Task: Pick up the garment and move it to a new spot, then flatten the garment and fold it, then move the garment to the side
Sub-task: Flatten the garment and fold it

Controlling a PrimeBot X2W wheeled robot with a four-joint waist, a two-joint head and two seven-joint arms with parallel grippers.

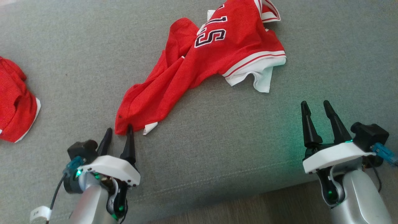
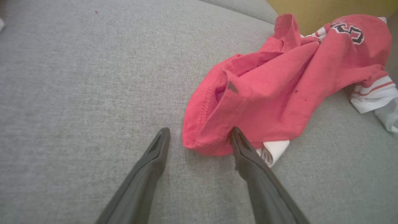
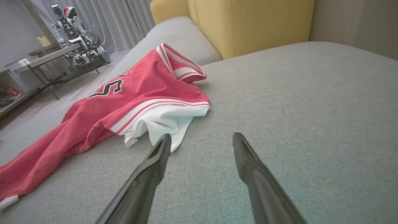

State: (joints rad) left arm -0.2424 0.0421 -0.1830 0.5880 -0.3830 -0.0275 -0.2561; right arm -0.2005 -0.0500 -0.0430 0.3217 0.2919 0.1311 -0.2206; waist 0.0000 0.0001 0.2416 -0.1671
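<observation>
A red garment (image 1: pixel 199 59) with white trim and black lettering lies crumpled on the grey cushion (image 1: pixel 62 56), stretching from the upper middle down to the lower left. My left gripper (image 1: pixel 119 132) is open at the garment's near hem (image 2: pixel 205 137); one fingertip (image 2: pixel 236 133) touches the red cloth, the other rests on bare cushion. My right gripper (image 1: pixel 315 107) stands open over bare cushion, below and right of the white hem. In the right wrist view the garment (image 3: pixel 124 102) lies ahead and left of that gripper (image 3: pixel 202 141).
A second red garment (image 1: pixel 14 102) lies at the cushion's left edge. The cushion's front edge and wooden floor (image 1: pixel 248 208) run along the bottom. A yellow backrest (image 3: pixel 255 25) stands behind. A table (image 3: pixel 46 59) with another robot is far left.
</observation>
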